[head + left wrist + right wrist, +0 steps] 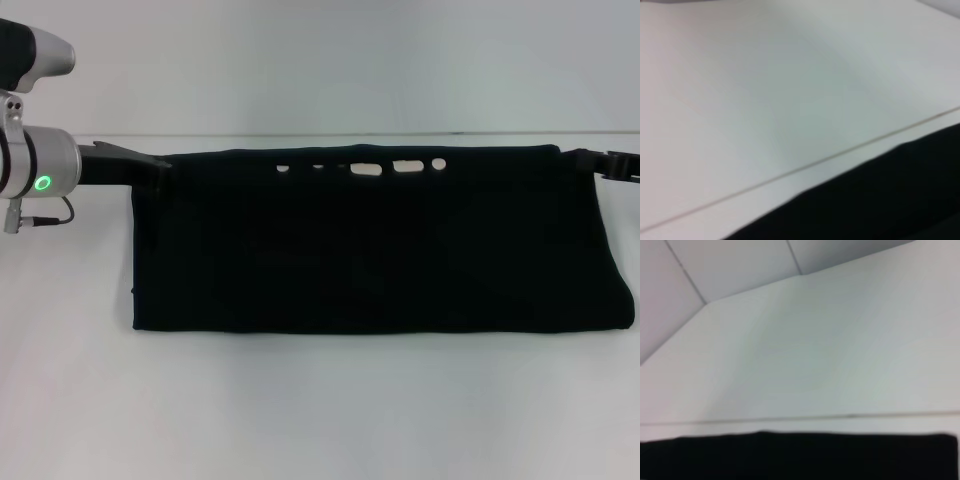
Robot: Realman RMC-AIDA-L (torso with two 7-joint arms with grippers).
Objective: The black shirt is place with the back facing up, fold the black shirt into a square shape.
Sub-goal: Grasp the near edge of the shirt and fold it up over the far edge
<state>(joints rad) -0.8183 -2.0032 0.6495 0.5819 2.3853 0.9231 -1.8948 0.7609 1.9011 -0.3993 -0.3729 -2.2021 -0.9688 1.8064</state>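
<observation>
The black shirt (380,250) lies across the white table (320,410) as a wide band, its near edge flat on the surface. Its far edge runs straight and taut between my two grippers, and small white printed marks show just below that edge. At the far left corner my left gripper (150,165) is shut on the cloth. My right gripper (598,162) is shut on the far right corner. Neither wrist view shows any fingers. The shirt (880,200) fills one corner of the left wrist view. In the right wrist view the shirt (800,457) is a dark strip.
Bare white tabletop stretches in front of the shirt and to its left. More white tabletop stretches behind the shirt, beyond a thin seam. My silver left arm (40,165), with a green light on it, reaches in from the left side.
</observation>
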